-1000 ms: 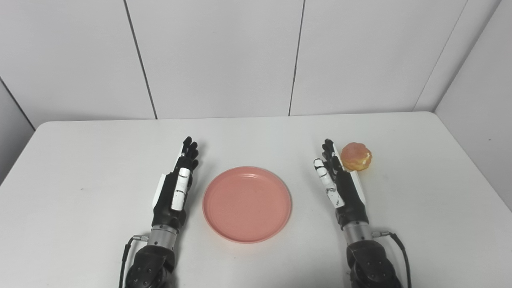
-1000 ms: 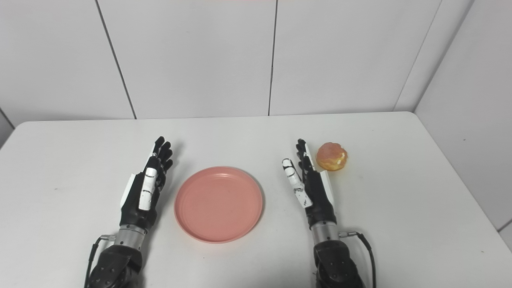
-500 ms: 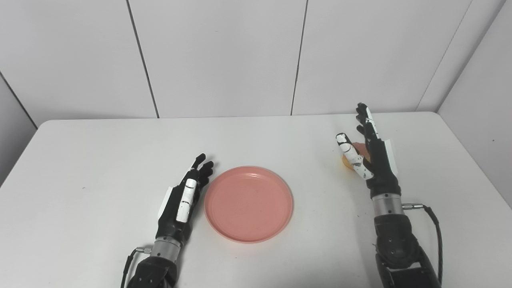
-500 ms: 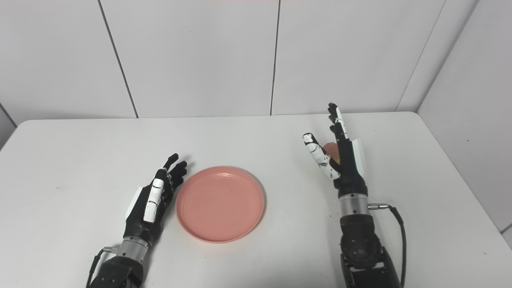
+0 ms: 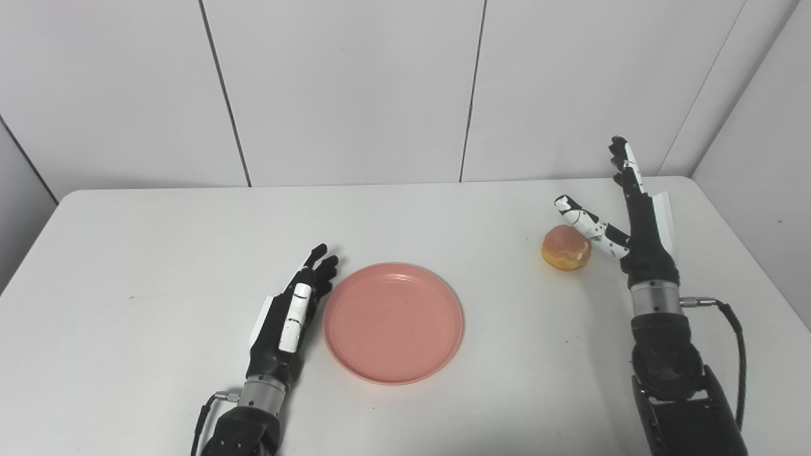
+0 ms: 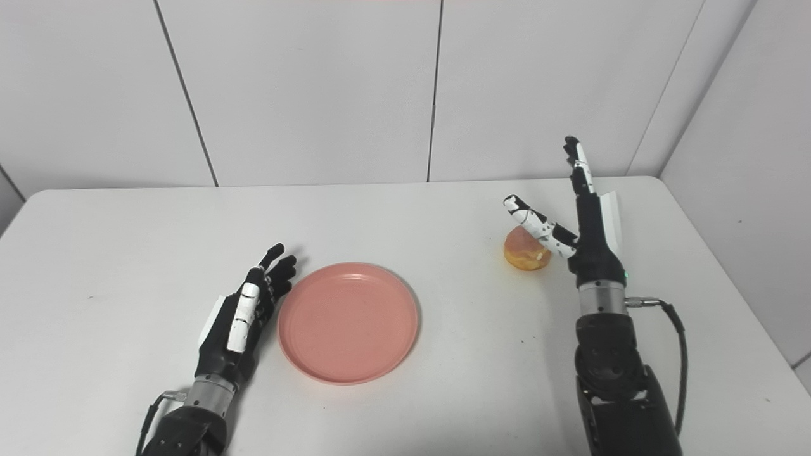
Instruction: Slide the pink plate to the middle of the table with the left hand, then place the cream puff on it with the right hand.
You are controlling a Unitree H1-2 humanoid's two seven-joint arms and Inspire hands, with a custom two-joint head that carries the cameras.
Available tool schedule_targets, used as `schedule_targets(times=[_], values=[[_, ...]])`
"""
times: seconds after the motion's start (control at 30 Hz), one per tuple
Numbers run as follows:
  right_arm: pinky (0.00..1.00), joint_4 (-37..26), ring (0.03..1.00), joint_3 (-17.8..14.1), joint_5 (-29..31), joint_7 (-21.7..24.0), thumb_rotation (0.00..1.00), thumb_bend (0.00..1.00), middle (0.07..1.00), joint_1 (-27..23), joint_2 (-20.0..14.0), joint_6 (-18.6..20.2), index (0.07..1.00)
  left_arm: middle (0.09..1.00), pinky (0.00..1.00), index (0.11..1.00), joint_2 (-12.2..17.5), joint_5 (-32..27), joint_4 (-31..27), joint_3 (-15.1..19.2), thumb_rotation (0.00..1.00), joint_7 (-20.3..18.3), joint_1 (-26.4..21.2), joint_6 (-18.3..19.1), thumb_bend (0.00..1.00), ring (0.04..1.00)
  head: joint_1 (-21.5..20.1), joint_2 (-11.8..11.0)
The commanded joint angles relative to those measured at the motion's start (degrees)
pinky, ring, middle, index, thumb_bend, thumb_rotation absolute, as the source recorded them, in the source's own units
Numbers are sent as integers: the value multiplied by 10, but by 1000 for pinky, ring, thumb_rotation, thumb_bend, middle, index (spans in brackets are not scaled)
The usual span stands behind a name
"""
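Hand on my left [image 5: 288, 310] lies flat on the white tabletop [image 5: 127, 253], fingers straight and holding nothing, just beside the left rim of the round pink plate [image 5: 393, 322] at the tabletop's middle. Farther right sits the golden cream puff [image 5: 566, 247]. My right hand [image 5: 633, 221] hovers beside it, spread wide, thumb above it.

White table [image 5: 158, 253]: plate [image 5: 393, 323], puff [image 5: 566, 248].

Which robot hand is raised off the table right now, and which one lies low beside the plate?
The right robot hand is raised, open, next to the cream puff. The left robot hand lies low on the table, open, by the pink plate's left rim.
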Motion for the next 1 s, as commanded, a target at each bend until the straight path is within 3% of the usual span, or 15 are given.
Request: schedule_targets(times=[0.0, 0.13, 0.33, 0.57, 0.97], values=[[913, -10, 947, -4, -7, -1, 563, 610, 957, -24, -15, 18, 954, 900, 929, 896, 3, 1, 18, 0, 1000, 0, 25, -7, 621, 915, -1, 1], [838, 10, 915, 2, -23, -5, 426, 637, 959, -26, -22, 39, 944, 904, 923, 888, 2, 3, 14, 2, 1000, 5, 27, -2, 617, 924, -8, 0], [871, 20, 935, 9, -28, 10, 424, 681, 969, -31, -25, 93, 936, 906, 937, 891, 5, 3, 27, 4, 1000, 4, 25, -22, 612, 931, -16, -1], [841, 33, 924, 33, -55, 26, 372, 693, 952, -35, -41, 144, 925, 909, 939, 893, 5, 0, 22, 6, 1000, 1, 26, -12, 609, 928, -15, 3], [777, 62, 892, 55, -63, 34, 334, 688, 941, -40, -49, 154, 918, 902, 927, 889, 7, 6, 28, 4, 1000, 2, 23, -20, 619, 919, -15, 5]])
